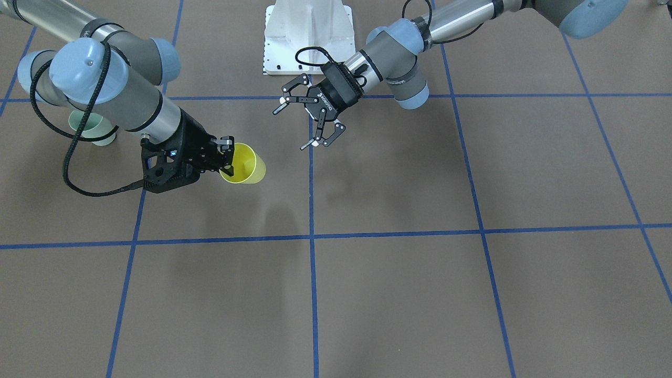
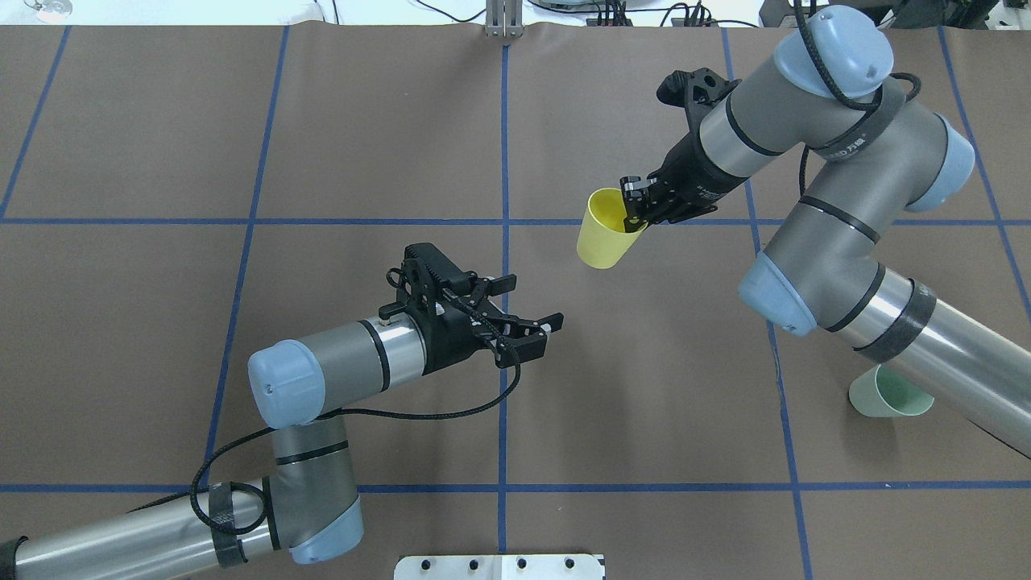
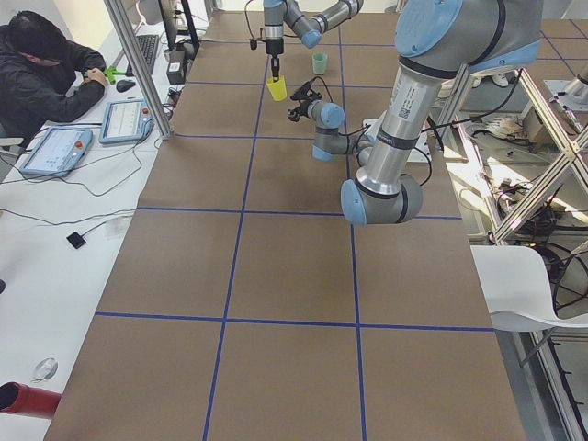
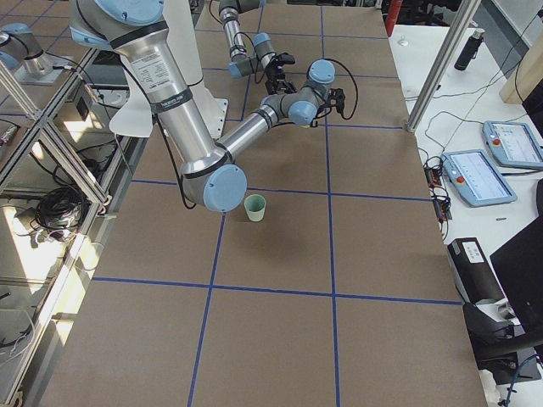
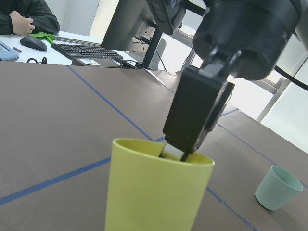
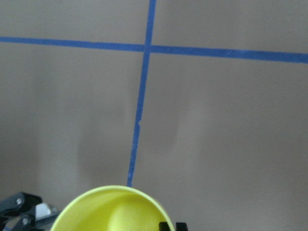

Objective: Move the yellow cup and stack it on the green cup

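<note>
Right hand (image 2: 636, 205) pinches the yellow cup (image 2: 606, 229) by 1 wall of its rim, 1 finger inside and 1 outside. Cup hangs tilted, looks clear of the worktop (image 2: 644, 403), near the middle. Left hand (image 2: 537, 300) is spread wide, empty, near the cup. Green cup (image 2: 886, 395) stands upright well apart, just beside the right arm's forearm. Risks: the thin rim pinch lets the cup swivel or drop in transit; forearm or elbow clips the light green cup while swinging over; tilted or off-centre lowering tips it instead of nesting.
</note>
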Controlling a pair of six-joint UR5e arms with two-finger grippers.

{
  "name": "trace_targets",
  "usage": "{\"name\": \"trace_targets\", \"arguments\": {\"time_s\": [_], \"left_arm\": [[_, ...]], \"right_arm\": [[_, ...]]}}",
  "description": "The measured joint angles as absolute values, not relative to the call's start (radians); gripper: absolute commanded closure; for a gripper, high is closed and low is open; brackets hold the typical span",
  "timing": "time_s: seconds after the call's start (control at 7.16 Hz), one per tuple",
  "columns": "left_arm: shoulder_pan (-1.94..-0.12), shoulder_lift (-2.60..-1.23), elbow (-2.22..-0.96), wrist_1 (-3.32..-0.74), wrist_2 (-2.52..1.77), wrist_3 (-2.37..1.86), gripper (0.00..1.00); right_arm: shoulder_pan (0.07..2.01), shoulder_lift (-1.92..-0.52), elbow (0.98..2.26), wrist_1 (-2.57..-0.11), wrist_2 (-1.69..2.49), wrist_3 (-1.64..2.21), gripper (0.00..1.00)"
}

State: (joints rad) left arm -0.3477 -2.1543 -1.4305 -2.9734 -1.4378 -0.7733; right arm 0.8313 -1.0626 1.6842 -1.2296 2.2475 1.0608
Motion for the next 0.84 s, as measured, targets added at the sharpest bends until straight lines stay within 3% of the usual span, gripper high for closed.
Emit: {"name": "trace_targets", "arguments": {"time_s": [0.42,0.84], "left_arm": [[-0.469,-2.034,-1.522,-2.840,-1.523,-0.776,0.01],[-0.709,-1.961,-1.732,-2.353,-1.804,-0.768,0.01]], "right_arm": [[0.859,-1.160,1.809,-1.232,2.047,1.045,1.00],[0.865,-1.360,1.979,-1.234,1.908,0.975,1.00]]}}
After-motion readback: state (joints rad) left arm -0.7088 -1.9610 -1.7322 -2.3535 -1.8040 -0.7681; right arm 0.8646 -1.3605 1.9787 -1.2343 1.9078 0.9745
